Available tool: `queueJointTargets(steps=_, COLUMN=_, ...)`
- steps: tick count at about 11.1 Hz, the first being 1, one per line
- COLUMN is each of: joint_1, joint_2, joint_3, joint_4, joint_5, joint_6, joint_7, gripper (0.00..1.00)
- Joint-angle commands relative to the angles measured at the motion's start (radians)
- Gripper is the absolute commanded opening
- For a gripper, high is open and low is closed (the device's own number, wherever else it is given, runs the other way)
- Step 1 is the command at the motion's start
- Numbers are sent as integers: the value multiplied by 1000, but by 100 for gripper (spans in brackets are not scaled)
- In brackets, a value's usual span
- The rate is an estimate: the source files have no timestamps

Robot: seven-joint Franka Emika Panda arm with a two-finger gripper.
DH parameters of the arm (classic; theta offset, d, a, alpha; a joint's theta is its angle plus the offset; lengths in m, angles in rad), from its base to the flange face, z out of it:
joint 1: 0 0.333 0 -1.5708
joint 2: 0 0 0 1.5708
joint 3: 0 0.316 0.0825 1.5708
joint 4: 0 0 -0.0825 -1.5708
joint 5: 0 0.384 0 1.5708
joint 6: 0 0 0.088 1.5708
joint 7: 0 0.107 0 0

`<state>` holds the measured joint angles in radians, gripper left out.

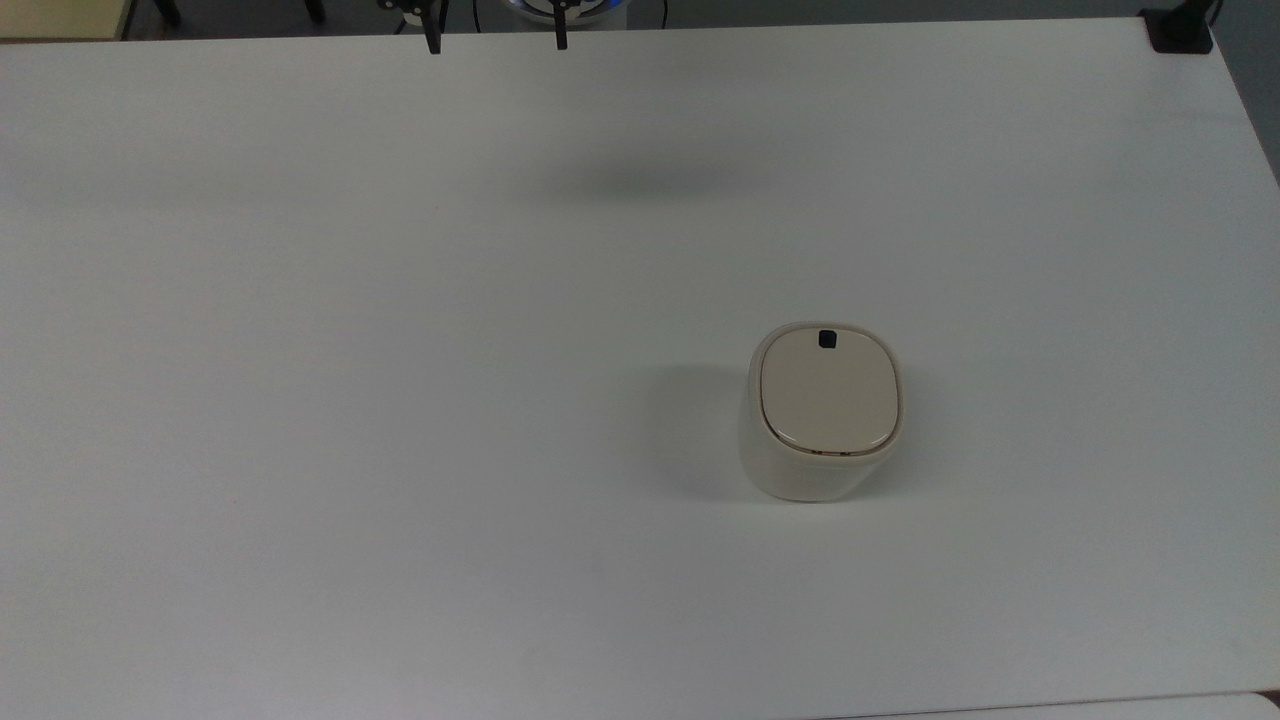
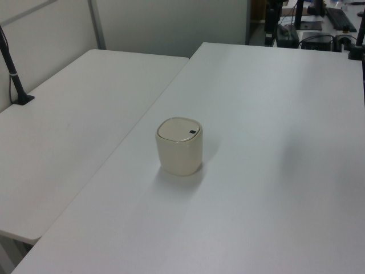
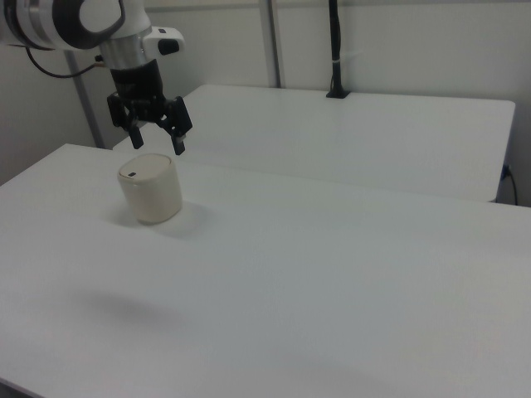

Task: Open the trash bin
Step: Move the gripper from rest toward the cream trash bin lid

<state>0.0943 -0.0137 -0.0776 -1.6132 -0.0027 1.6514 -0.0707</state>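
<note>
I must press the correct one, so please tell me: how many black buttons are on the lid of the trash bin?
1. The black button sits near the lid's upper edge in the top view, and on the trash bin's right side in the left view.

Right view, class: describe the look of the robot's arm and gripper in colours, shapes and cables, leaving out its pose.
The arm is made of rounded white segments with a dark ring at a joint and a black cable trailing off behind it. A grey metallic cuff joins it to the gripper, which is black and blocky with two slim black fingers that have angular tips, spread apart.
</note>
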Motion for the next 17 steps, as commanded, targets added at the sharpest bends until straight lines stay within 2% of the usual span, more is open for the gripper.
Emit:
queueJointTargets(steps=1, joint_1=1, joint_2=0, joint_3=2, joint_4=6, joint_5=15, joint_6=-15, joint_7=-3, gripper=100)
queueJointTargets(steps=13, joint_1=10, joint_2=12, joint_3=2, joint_4=9, joint_5=20, joint_6=4, joint_7=9, gripper=100)
queueJointTargets(steps=15, joint_1=16, joint_2=17, joint_3=25, joint_4=10, joint_5=20, joint_6=39, joint_7=12, gripper=100)
queueJointTargets(steps=16, joint_1=37, joint_2=30, joint_3=32, joint_4=12, joint_5=18, joint_6=83, joint_7=17, gripper=99)
queueJointTargets(steps=17, joint_1=62, joint_2=37, joint_3=33, joint_4=13, joint_5=18, joint_6=123, joint_7=56, gripper=93)
